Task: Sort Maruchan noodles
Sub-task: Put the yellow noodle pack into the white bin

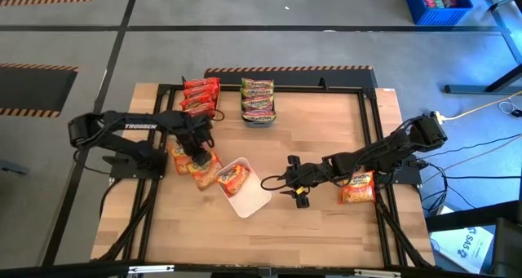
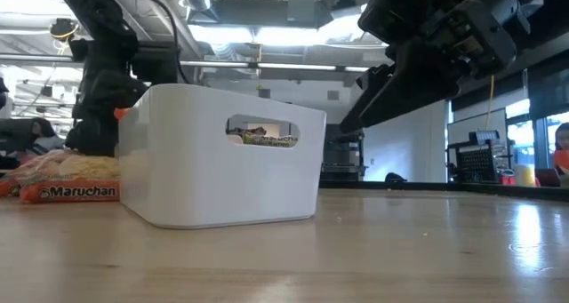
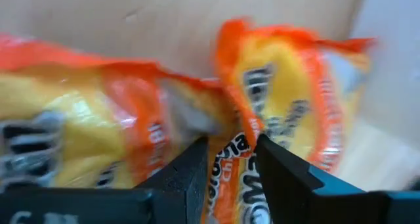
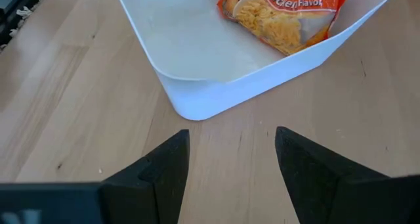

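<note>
Several crinkly Maruchan packets lie scattered over my table. The one I am working is an orange packet (image 3: pixel 275 119), its plastic creased and glossy, yellow print showing through. My left gripper (image 3: pixel 230 152) has its two dark fingers part open just over the packet's edge, not yet pinching the wrapper between them. From above, that gripper (image 1: pixel 198 157) sits over a small cluster of orange packets (image 1: pixel 189 165) on the bare wood, just left of the white tray.

The white tray (image 1: pixel 253 198) is a smooth, rounded-corner plastic bin, set at an angle near the middle of the table. One orange packet (image 1: pixel 232 177) lies flat inside it against the far-left corner; I can read "Chicken Flavor" on it (image 4: pixel 289 14) through the right wrist camera. In the low view the tray (image 2: pixel 222 179) shows an oval handle slot in its wall.

My right gripper (image 1: pixel 295 185) hovers just right of the tray, apart from it, its fingers (image 4: pixel 164 165) spread wide with nothing between them.

At the back edge I see a stack of red packets (image 1: pixel 200 94) and, beside it, a stack of green-edged packets (image 1: pixel 258 99) in a dark tray. One more orange packet (image 1: pixel 357 187) rests under the right arm near the table's right rail. The table (image 1: pixel 326 229) is pale wood planking with a black frame.
</note>
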